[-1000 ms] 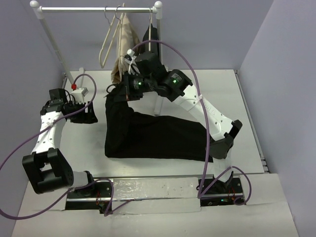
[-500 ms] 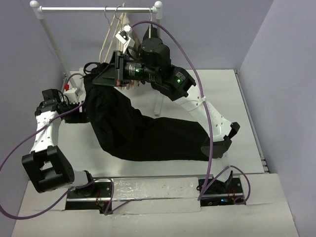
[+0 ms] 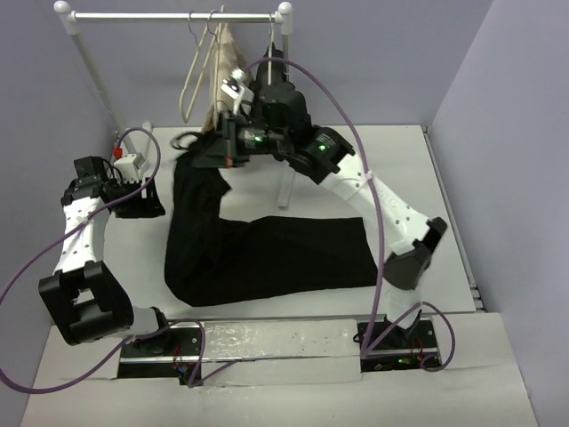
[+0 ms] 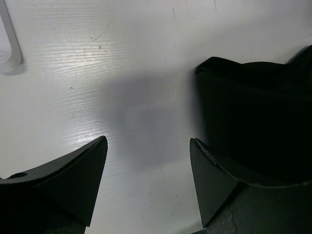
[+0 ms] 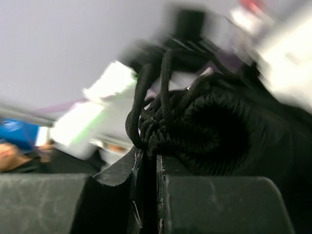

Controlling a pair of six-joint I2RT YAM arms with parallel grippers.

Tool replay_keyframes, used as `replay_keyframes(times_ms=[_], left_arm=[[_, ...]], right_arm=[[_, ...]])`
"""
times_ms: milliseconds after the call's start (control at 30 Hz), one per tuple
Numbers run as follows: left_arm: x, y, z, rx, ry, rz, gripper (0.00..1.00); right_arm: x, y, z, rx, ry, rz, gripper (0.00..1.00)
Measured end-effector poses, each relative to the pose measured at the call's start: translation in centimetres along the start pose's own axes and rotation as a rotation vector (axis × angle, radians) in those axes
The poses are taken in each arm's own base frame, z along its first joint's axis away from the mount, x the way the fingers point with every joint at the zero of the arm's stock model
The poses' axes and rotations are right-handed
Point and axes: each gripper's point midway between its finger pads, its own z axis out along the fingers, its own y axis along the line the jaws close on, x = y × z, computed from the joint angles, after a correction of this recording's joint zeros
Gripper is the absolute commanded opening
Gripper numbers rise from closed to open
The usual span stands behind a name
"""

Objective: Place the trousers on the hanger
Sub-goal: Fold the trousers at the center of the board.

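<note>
Black trousers (image 3: 267, 258) lie bent in an L on the white tabletop (image 3: 444, 178), waist held up under the clothes rail (image 3: 178, 16).
The legs run crosswise, parallel to the rail, then the cloth turns and points up toward it. The empty hanger (image 3: 185, 98) hangs from the rail. Just below the rail, the right tool (image 5: 156, 161) pinches the drawstring waistband. The left tool (image 4: 148, 146), near the foot of the rail's left post, is spread over bare tabletop.

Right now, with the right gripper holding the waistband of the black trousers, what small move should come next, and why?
Probably swing the right gripper to the right and lower it, laying the waistband over the legs. It is shut on the waistband of the trousers, and most of the cloth lies on the table, so this would fold them.
</note>
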Motion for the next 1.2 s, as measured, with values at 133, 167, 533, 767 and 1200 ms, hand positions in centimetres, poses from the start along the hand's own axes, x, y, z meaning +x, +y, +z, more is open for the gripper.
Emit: replay_keyframes(times_ms=[133, 167, 533, 767, 1200], left_arm=[[0.0, 0.0, 0.0, 0.000, 0.000, -0.003, 0.77], [0.0, 0.0, 0.0, 0.000, 0.000, -0.003, 0.77], [0.6, -0.3, 0.0, 0.001, 0.024, 0.017, 0.77], [2.1, -2.5, 1.1, 0.035, 0.081, 0.077, 0.77], [2.7, -4.1, 1.8, 0.066, 0.108, 0.113, 0.78]], right_arm=[[4.0, -6.0, -4.8, 0.200, 0.080, 0.043, 0.00], [5.0, -7.1, -6.3, 0.238, 0.095, 0.061, 0.00], [12.8, -14.4, -19.0, 0.533, 0.146, 0.158, 0.00], [14.9, -18.3, -21.9, 0.670, 0.184, 0.198, 0.00], [19.3, -25.7, -27.4, 0.965, 0.260, 0.219, 0.00]])
